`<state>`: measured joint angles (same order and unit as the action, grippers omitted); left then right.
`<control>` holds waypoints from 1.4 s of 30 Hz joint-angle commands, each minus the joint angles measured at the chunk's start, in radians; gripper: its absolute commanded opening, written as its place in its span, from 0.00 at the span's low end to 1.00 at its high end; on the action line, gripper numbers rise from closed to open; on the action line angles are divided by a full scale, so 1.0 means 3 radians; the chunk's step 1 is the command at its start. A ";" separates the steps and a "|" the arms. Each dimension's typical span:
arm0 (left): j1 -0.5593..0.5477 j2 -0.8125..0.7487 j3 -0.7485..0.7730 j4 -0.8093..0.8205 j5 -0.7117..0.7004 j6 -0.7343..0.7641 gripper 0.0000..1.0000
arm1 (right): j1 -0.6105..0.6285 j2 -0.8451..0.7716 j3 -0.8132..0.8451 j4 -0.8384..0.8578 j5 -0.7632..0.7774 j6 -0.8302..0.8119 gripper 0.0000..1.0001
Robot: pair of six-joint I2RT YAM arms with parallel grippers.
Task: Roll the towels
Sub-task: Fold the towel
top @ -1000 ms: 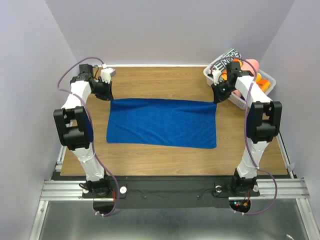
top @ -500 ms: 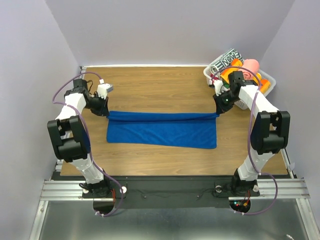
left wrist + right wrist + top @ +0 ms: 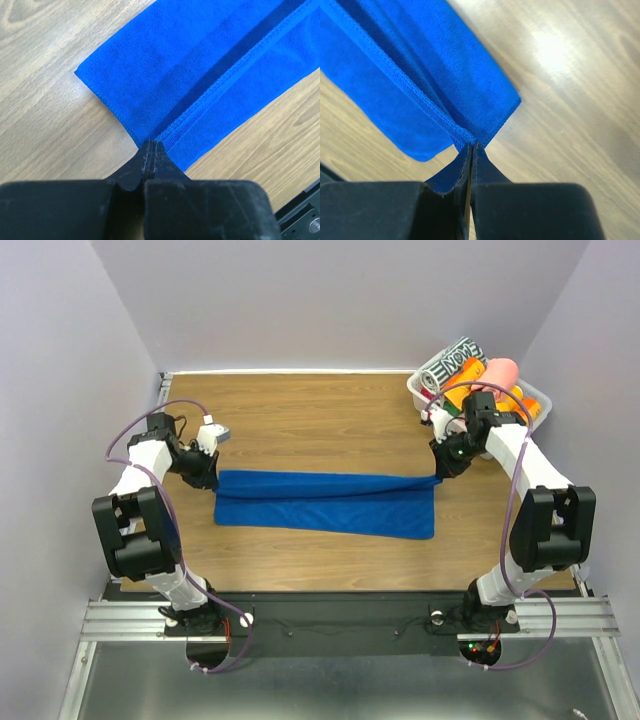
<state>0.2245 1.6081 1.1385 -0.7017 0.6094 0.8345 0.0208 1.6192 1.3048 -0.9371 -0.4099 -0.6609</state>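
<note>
While the left tool point(image 3: 152, 145) and right tool point(image 3: 471, 145) clamp its corners, the blue towel point(image 3: 325, 506) lies folded.

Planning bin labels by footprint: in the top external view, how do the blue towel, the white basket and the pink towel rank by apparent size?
1. blue towel
2. white basket
3. pink towel, partly hidden inside the basket

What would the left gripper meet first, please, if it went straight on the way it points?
The royal blue cloth towel that the left gripper pinches; beneath it, probably the wooden table.
</note>
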 commanded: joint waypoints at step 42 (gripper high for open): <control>0.0060 -0.0063 -0.0466 0.0115 -0.0155 0.0184 0.00 | -0.0023 0.0023 -0.0724 -0.0077 -0.0214 -0.0359 0.01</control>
<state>0.2371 1.5867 1.0042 -0.6701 0.5526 0.8955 0.0208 1.6302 1.0946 -0.9768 -0.4717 -0.7544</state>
